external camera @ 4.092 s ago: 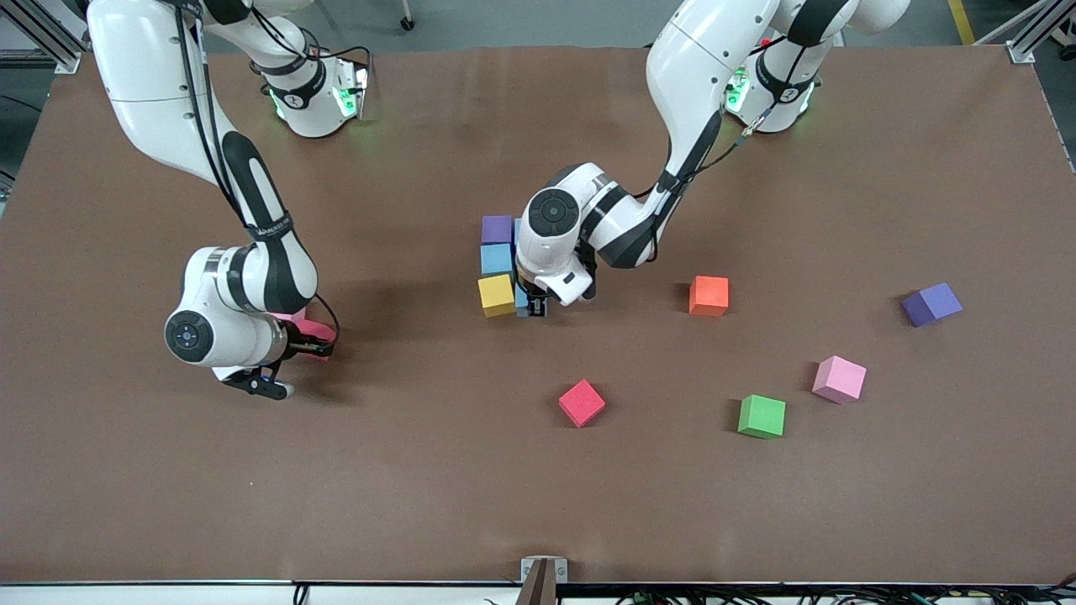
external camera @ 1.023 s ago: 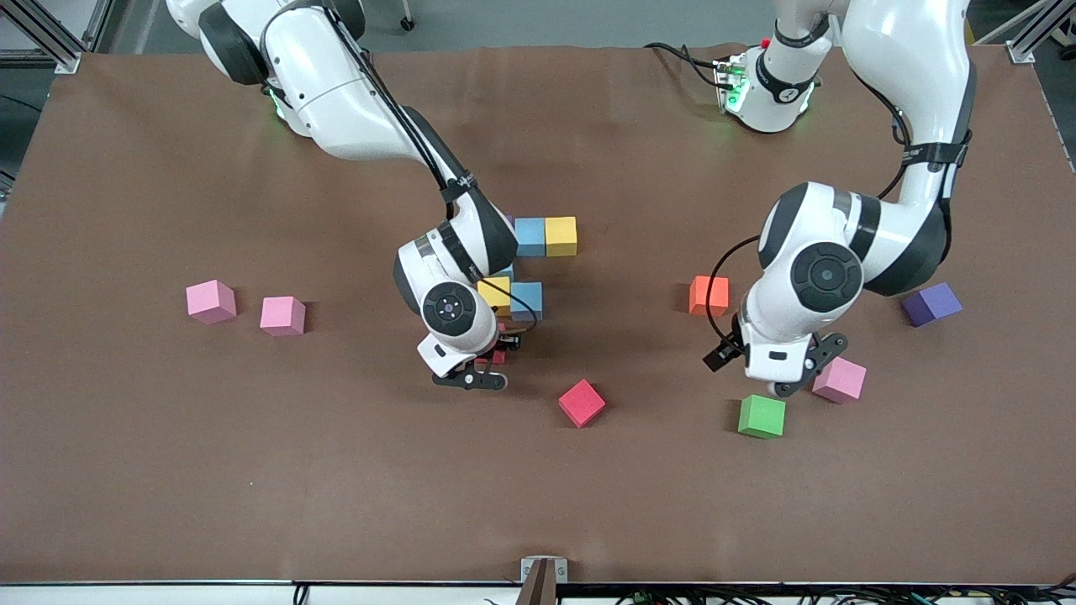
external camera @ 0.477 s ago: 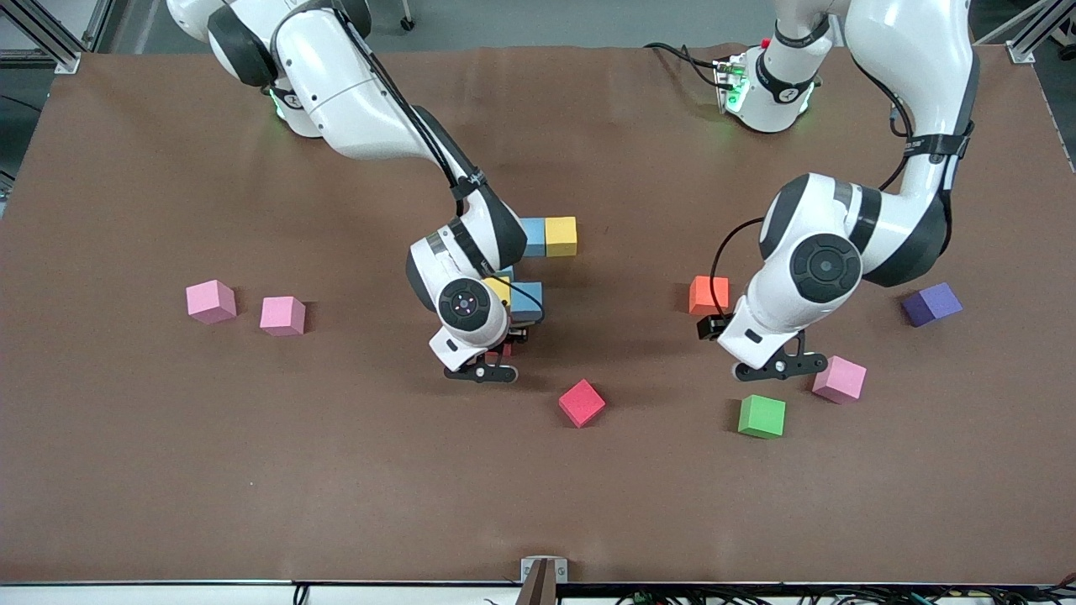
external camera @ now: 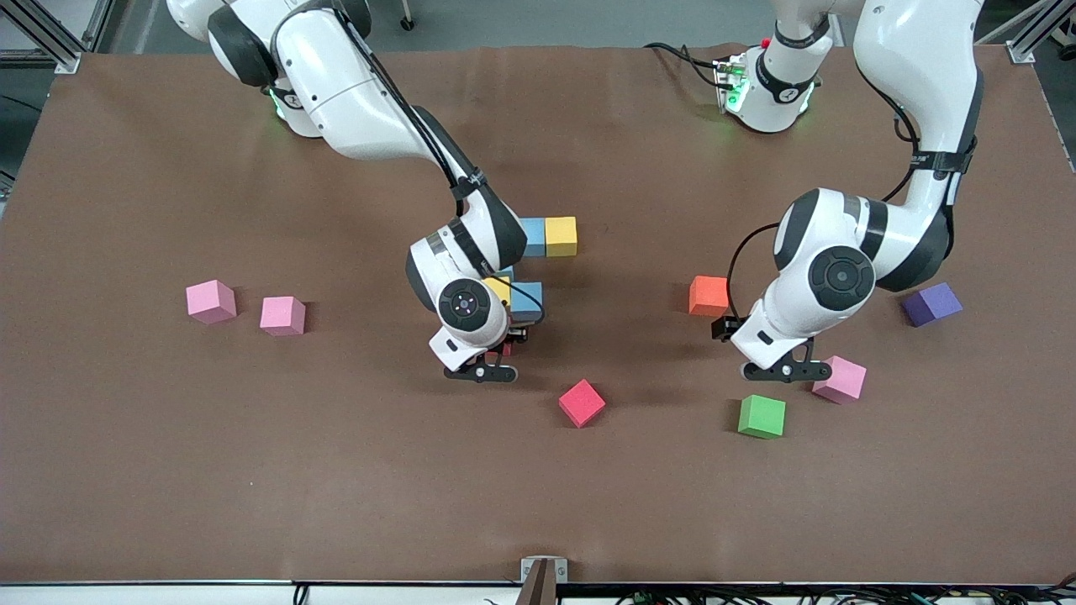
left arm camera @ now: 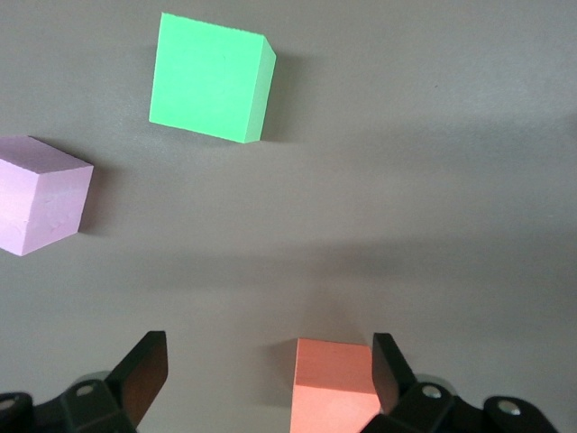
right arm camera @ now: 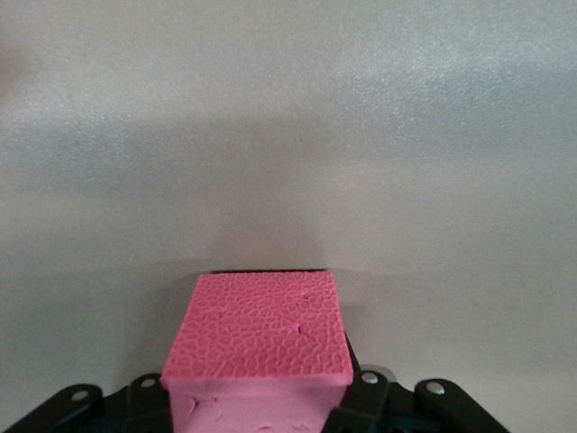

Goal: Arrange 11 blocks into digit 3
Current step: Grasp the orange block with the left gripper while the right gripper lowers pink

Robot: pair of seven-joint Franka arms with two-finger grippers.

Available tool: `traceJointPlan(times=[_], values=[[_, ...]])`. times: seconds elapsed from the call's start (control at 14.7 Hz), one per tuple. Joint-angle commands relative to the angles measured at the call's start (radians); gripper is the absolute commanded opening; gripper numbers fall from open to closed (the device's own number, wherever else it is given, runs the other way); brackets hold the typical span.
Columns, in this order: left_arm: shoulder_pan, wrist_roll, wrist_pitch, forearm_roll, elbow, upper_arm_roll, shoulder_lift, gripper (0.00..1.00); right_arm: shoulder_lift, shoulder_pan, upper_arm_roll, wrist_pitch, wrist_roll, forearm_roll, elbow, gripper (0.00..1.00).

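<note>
We see a matt, foam-like pink block (right arm camera: 257, 338) with a pebbled, crackled top low in the right wrist view. The green block (left arm camera: 210, 77) looks smooth and matt, the brown table cover (external camera: 126, 470) dull and cloth-like, and the arm shells (external camera: 353, 109) are glossy white plastic.

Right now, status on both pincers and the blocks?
Right pincer shut on a red block, just in front of the yellow and blue cluster. Left pincer open, over bare table by the orange block. Nothing blocking.
</note>
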Motion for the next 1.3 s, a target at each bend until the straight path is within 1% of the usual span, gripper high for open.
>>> traceJointPlan(times=[0.0, 0.14, 0.27, 0.48, 0.75, 0.89, 0.95, 1.02, 1.09, 1.16, 1.23], values=[[0.008, 0.016, 0.012, 0.007, -0.031, -0.007, -0.026, 1.0, 0.016, 0.007, -0.005, -0.004, 0.007, 0.009, -0.007, 0.29], [0.008, 0.018, 0.006, 0.006, -0.031, -0.011, -0.032, 1.0, 0.016, 0.013, -0.005, -0.009, 0.007, 0.009, -0.015, 0.32], [0.009, 0.018, -0.007, -0.045, -0.028, -0.048, -0.043, 1.0, 0.016, 0.019, -0.005, -0.02, 0.007, 0.01, -0.016, 0.34], [0.002, 0.01, -0.008, -0.076, -0.024, -0.05, -0.046, 1.0, 0.014, 0.02, -0.005, -0.026, 0.007, 0.01, -0.016, 0.37], [-0.002, 0.018, -0.008, -0.074, -0.027, -0.05, -0.031, 1.0, 0.014, 0.027, -0.005, -0.027, 0.007, 0.01, -0.016, 0.44], [-0.003, 0.019, -0.01, -0.074, -0.031, -0.05, -0.009, 1.0, 0.014, 0.028, -0.005, -0.027, 0.008, 0.01, -0.016, 0.51], [-0.005, 0.016, -0.014, -0.074, -0.035, -0.05, -0.008, 1.0, 0.014, 0.028, -0.005, -0.027, 0.007, 0.01, -0.016, 0.51], [0.003, 0.015, -0.036, -0.074, -0.035, -0.05, -0.015, 1.0, 0.014, 0.028, -0.005, -0.027, 0.007, 0.01, -0.016, 0.56], [0.012, 0.019, -0.04, -0.073, -0.032, -0.05, -0.011, 1.0, 0.014, 0.027, -0.005, -0.027, 0.008, 0.01, -0.016, 0.69], [0.018, 0.021, -0.036, -0.068, -0.034, -0.048, 0.0, 1.0, 0.013, 0.025, -0.005, -0.027, 0.01, 0.009, -0.015, 0.98], [0.017, 0.021, -0.028, -0.062, -0.034, -0.048, 0.021, 1.0, 0.01, 0.025, -0.005, -0.027, 0.009, 0.004, -0.013, 1.0]])
